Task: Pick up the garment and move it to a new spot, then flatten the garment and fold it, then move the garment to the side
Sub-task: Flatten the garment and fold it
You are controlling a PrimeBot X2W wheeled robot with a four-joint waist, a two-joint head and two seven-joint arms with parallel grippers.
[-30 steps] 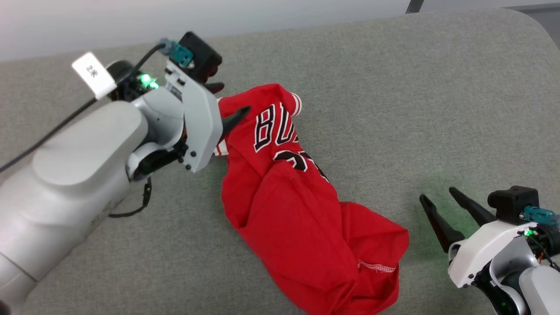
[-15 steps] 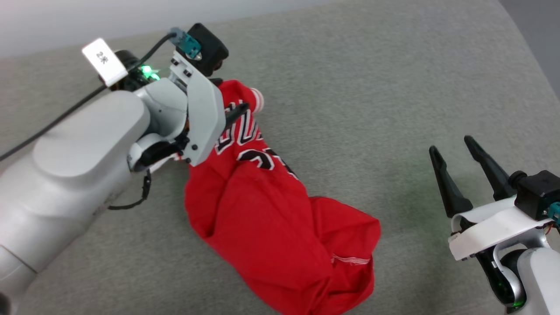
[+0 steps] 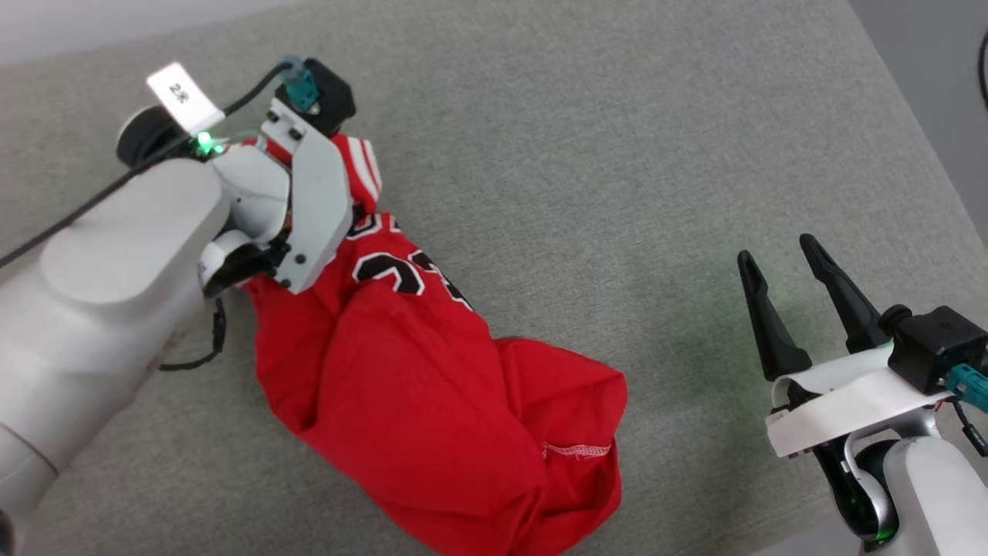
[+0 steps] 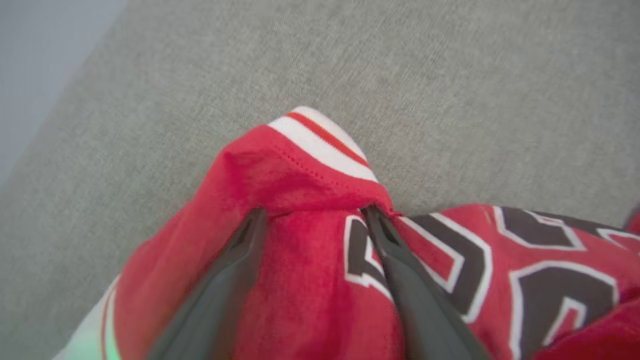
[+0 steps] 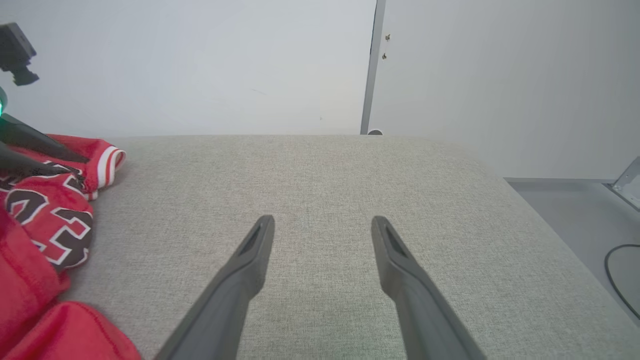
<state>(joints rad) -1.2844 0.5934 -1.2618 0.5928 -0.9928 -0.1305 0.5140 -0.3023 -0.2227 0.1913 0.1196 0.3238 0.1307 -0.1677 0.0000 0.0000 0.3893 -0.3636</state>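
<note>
The garment (image 3: 432,401), a red jersey with black white-outlined lettering, lies crumpled on the grey cushion (image 3: 617,139). Its striped white trim (image 4: 325,145) peaks at the far end. My left gripper (image 4: 314,212) is open, with both fingers pressed onto the red cloth just behind that trim and a ridge of fabric between them. In the head view the pale left wrist housing (image 3: 309,201) covers those fingers. My right gripper (image 3: 776,251) stands open over bare cushion to the right of the garment, nothing between its fingers (image 5: 250,270). The garment (image 5: 45,220) lies at the left in the right wrist view.
The cushion's rounded right edge (image 3: 918,154) drops to a grey floor (image 5: 575,210) with a dark cable (image 5: 620,270). A white wall (image 5: 200,65) stands behind the far edge. Bare cushion stretches between the garment and my right gripper.
The head camera has swung, shifting the whole picture left. My left gripper has come down onto the garment's trim end, its fingers now under the wrist. My right gripper has lifted and reached forward.
</note>
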